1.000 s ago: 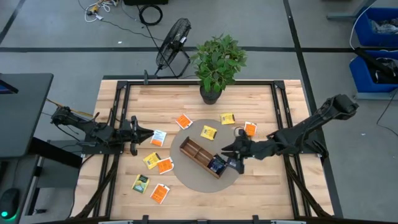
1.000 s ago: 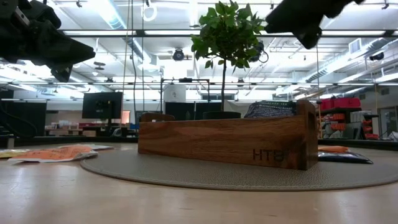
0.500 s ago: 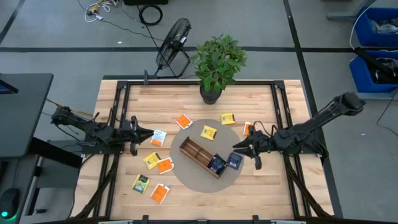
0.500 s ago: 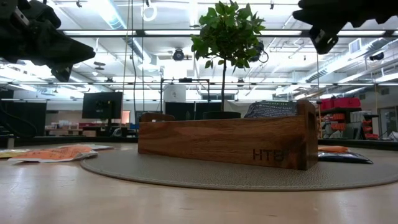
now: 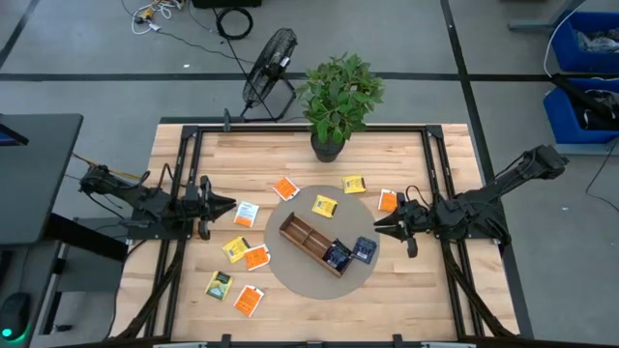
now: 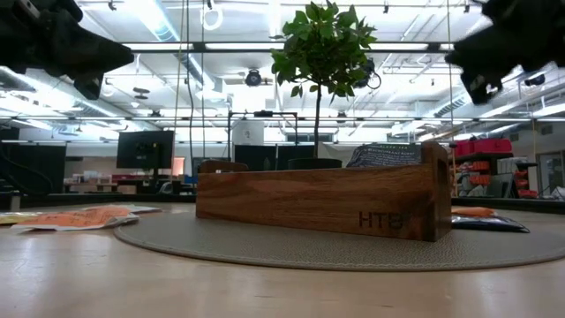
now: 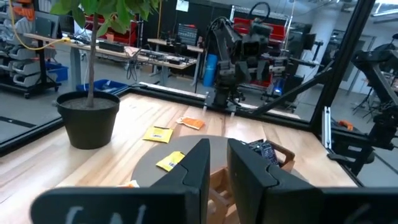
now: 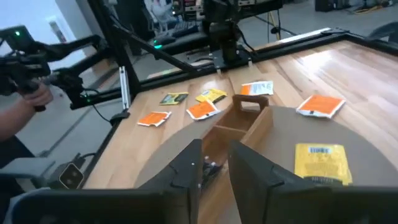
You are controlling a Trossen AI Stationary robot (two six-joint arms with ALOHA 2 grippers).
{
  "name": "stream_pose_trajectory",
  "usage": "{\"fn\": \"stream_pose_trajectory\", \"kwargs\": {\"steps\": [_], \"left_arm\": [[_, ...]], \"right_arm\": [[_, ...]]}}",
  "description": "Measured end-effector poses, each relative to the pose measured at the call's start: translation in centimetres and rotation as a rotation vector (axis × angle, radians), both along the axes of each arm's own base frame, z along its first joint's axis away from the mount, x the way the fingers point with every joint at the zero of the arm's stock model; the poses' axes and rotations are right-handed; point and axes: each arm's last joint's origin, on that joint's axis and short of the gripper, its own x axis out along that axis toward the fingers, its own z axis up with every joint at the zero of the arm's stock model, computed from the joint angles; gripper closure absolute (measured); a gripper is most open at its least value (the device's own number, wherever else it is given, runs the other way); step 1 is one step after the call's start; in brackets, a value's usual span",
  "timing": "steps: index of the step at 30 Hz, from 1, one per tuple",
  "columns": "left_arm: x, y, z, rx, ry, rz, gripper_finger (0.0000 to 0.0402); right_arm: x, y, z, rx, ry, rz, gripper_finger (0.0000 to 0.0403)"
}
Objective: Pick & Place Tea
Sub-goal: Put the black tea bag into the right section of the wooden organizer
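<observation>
The tea sachets lie flat around a long brown wooden tray (image 5: 312, 243) on a round grey mat. Orange ones (image 5: 284, 188) (image 5: 389, 201) (image 5: 256, 257), yellow ones (image 5: 324, 205) (image 5: 354, 184) and a yellow-green one (image 5: 219, 284) are spread over the table. One dark blue sachet (image 5: 337, 256) stands in the tray's right compartment. Another dark blue sachet (image 5: 365, 249) lies on the mat beside that end. My right gripper (image 5: 377, 229) (image 8: 214, 165) hovers right of the tray, its fingers a narrow gap apart and holding nothing. My left gripper (image 5: 230, 205) (image 7: 217, 162) waits left of the mat, slightly open.
A potted plant (image 5: 334, 97) stands at the table's far edge, a fan (image 5: 269, 60) on the floor behind it. More sachets (image 5: 250, 301) (image 5: 235, 248) lie near the near-left corner. Black frame rails (image 5: 435, 164) run along the table's sides. A person's hand (image 8: 34, 96) shows beyond the table.
My right gripper has drawn back from the tray's right end toward the table's right edge. A dark blue sachet that was under the gripper now shows lying on the mat beside the tray.
</observation>
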Motion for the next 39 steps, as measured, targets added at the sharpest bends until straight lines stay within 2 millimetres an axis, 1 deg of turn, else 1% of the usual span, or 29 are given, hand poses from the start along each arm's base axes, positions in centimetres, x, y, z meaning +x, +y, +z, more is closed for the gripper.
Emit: {"fn": "stream_pose_trajectory", "kwargs": {"steps": [3, 6, 8, 11, 16, 23, 26, 29, 33, 39], "left_arm": [[0.0, 0.0, 0.0, -0.010, -0.003, 0.000, 0.0344], [0.0, 0.0, 0.0, -0.011, -0.005, 0.000, 0.0344], [0.0, 0.0, 0.1, -0.011, -0.005, 0.000, 0.0344], [0.0, 0.0, 0.1, -0.012, -0.006, 0.004, 0.0344], [0.0, 0.0, 0.1, -0.013, -0.008, 0.004, 0.0344], [0.0, 0.0, 0.1, -0.013, -0.008, 0.004, 0.0344], [0.0, 0.0, 0.1, -0.014, -0.009, 0.004, 0.0344], [0.0, 0.0, 0.1, -0.014, -0.009, 0.004, 0.0344], [0.0, 0.0, 0.2, -0.014, -0.010, 0.005, 0.0344], [0.0, 0.0, 0.2, -0.014, -0.010, 0.005, 0.0344]], "right_arm": [[-0.6, -0.3, -1.7, 0.059, -0.007, -0.015, 0.0316], [-0.9, -0.6, -3.2, 0.122, 0.048, -0.064, 0.0316], [-1.1, -0.7, -3.8, 0.146, 0.085, -0.083, 0.0316], [-1.1, -0.8, -4.1, 0.167, 0.098, -0.098, 0.0316], [-1.1, -0.7, -3.8, 0.213, 0.073, -0.101, 0.0316], [-1.1, -0.7, -3.9, 0.201, 0.088, -0.102, 0.0316], [-1.2, -0.7, -4.2, 0.249, 0.123, -0.087, 0.0316], [-1.3, -0.9, -4.8, 0.339, 0.192, -0.132, 0.0314], [-1.4, -1.0, -5.2, 0.459, 0.250, -0.145, 0.0296], [-1.6, -1.1, -6.2, 0.528, 0.361, -0.186, 0.0233]]}}
